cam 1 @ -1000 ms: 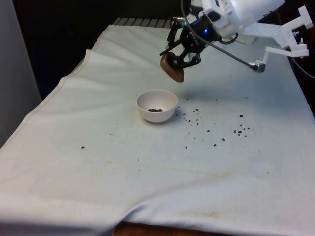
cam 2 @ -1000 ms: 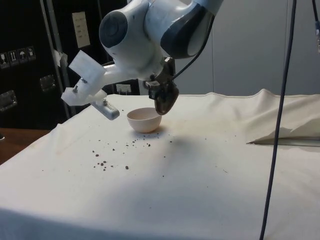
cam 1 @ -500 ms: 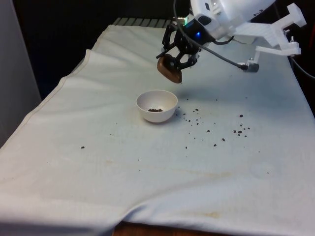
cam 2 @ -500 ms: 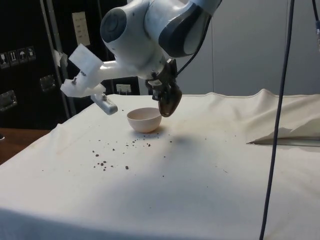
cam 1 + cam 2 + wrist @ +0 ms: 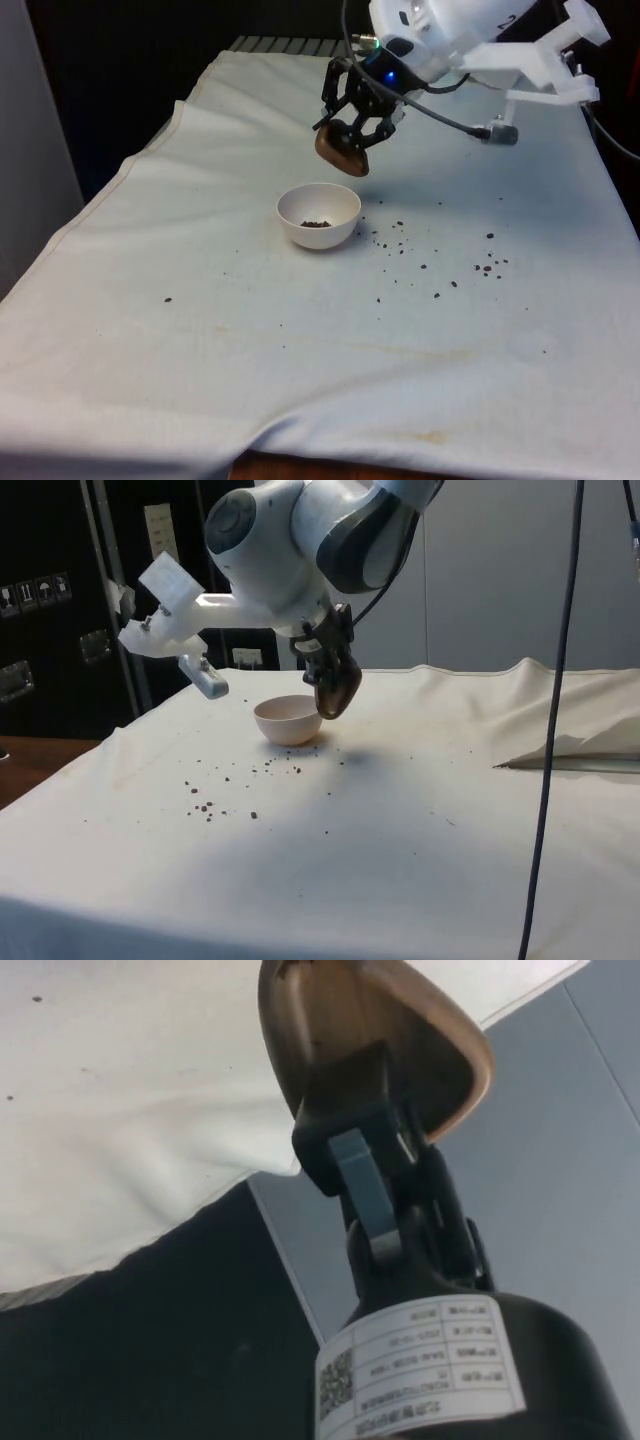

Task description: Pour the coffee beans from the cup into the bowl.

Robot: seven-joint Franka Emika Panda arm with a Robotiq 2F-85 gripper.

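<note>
My gripper (image 5: 352,128) is shut on a brown cup (image 5: 341,150), holding it tipped on its side in the air above and just behind the white bowl (image 5: 318,215). In the side view the brown cup (image 5: 337,690) hangs beside the bowl (image 5: 288,720), a little above its rim, under my gripper (image 5: 328,665). A small heap of coffee beans (image 5: 316,223) lies in the bowl's bottom. The wrist view shows the cup's (image 5: 370,1050) rim clamped between my fingers (image 5: 360,1185), its inside looking bare.
Several spilled coffee beans (image 5: 440,265) lie scattered on the white cloth to the front view's right of the bowl, and one lone bean (image 5: 167,299) lies to its left. In the side view a fold of cloth (image 5: 560,745) rises on the far right.
My gripper has carried the tilted cup slightly towards the front view's left and a bit downward. The bowl and spilled beans have stayed put.
</note>
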